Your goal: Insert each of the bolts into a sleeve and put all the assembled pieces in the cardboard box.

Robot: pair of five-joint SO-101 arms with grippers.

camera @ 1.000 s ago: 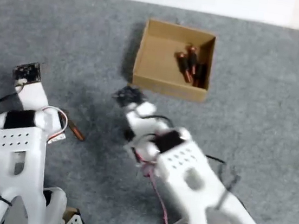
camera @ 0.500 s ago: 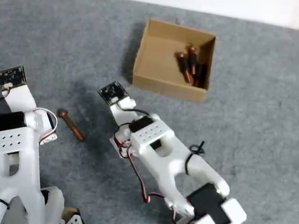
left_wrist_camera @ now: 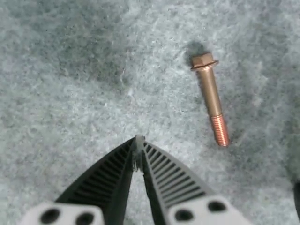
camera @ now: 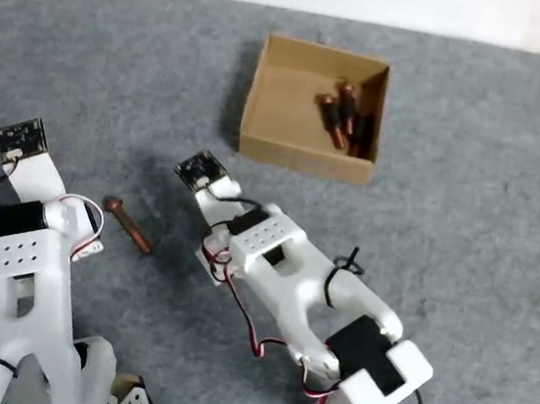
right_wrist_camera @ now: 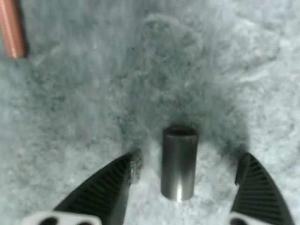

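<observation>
Right claw (right_wrist_camera: 188, 160) spread around sleeve (right_wrist_camera: 178, 161); left claw (left_wrist_camera: 138, 141) pressed together, empty, near bolt (left_wrist_camera: 210, 105).
The sleeve is seen resting on the grey counter (camera: 463, 236) between the right claw's fingers, touched by neither. The bolt lies flat on the counter between the two arms, beside the left claw's tip but apart from it. Assembled pieces (camera: 339, 120) are seen inside the box (camera: 261, 112), close to its right wall. The box stands beyond both arms.
</observation>
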